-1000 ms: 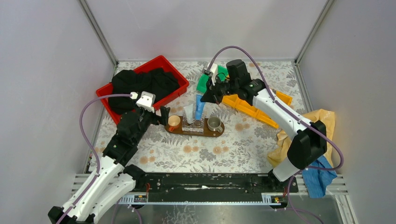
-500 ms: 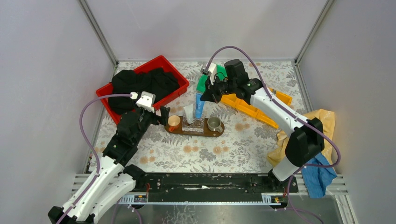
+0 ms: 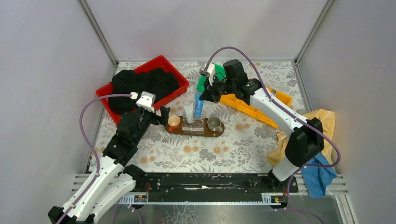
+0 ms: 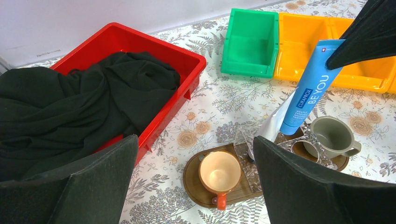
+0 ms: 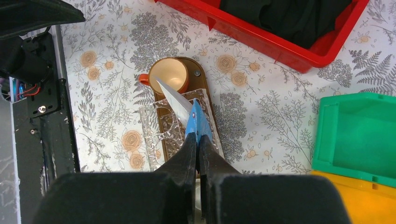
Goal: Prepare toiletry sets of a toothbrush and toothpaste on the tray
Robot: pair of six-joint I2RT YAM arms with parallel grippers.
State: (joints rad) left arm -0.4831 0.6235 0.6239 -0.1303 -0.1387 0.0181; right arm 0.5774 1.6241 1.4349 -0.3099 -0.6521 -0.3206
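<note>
The tray [image 3: 205, 133] carries a cup [image 3: 174, 122] at its left end, a holder [image 3: 192, 125] midway with the toothpaste [image 3: 199, 106] upright in it, and a mug [image 3: 214, 123] at its right end. Behind the tray to the left lies a crate [image 3: 176, 71] holding cloth [image 3: 140, 86]; behind it to the right, bins [image 3: 243, 105].

Tilted blue toothpaste [image 4: 310, 88] over tray [image 4: 190, 179], orange cup [image 4: 219, 171] and grey cup [image 4: 332, 135] on it

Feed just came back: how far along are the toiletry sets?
Done: whitish tube stands in clear holder on the tray. In hand: right fingers pinch the blue tube by its top, foot at the holder. Remaining: release it, add toothbrushes; none visible. Left fingers open, empty.
</note>
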